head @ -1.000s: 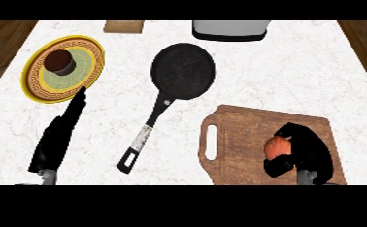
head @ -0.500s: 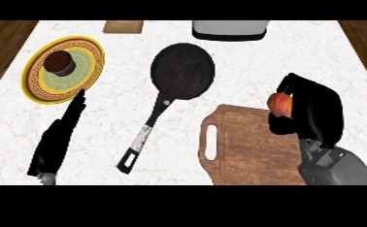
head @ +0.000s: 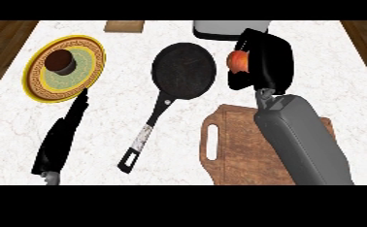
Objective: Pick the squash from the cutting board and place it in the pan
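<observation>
Broadly, white marbled bench (head: 108, 124) underneath all. Wooden board (head: 237, 148) at lower right, partly hidden by grey right forearm (head: 305, 143). Black pan (head: 184, 69) at centre, handle running down-left. Yellow plate (head: 82, 51) at upper left, bearing a brown cup (head: 61, 61). Right hand (head: 269, 63) raised just right of pan, fingers curled round orange squash (head: 237, 61), off the board and not over the pan. Left hand (head: 64, 134) low at left, fingers straight, pointing toward plate.
</observation>
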`<action>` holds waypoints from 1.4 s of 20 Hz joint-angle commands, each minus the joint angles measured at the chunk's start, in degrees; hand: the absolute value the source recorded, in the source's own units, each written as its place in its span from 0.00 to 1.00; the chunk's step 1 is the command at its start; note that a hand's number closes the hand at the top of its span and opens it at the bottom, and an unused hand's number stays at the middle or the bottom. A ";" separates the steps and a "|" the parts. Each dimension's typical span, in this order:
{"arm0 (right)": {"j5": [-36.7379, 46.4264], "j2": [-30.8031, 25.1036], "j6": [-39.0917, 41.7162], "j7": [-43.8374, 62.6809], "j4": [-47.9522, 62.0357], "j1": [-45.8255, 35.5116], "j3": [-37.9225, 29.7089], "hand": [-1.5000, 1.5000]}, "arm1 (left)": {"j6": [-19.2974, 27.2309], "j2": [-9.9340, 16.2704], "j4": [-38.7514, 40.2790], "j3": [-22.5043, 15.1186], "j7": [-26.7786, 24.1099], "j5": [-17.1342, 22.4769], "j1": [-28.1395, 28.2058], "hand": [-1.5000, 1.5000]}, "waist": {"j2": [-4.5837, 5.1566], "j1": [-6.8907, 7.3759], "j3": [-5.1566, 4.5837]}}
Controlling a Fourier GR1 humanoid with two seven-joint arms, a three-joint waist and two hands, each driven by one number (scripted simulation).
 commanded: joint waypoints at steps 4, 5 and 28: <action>-2.81 9.63 -9.04 -5.60 23.64 -12.93 -6.05 1.00 | -2.83 1.00 0.36 1.95 -2.32 1.47 1.43 0.50 | 0.23 0.58 0.02; -4.29 9.98 -12.25 -5.02 27.88 -14.39 -5.24 1.00 | -1.08 -0.47 -0.82 0.21 0.60 -0.28 -1.37 0.50 | 0.61 1.60 0.05; -36.01 10.24 -21.14 -29.23 60.39 -23.45 -21.61 0.00 | -4.39 -1.02 2.29 -0.53 -0.63 -0.71 -5.53 0.50 | 2.38 6.53 0.23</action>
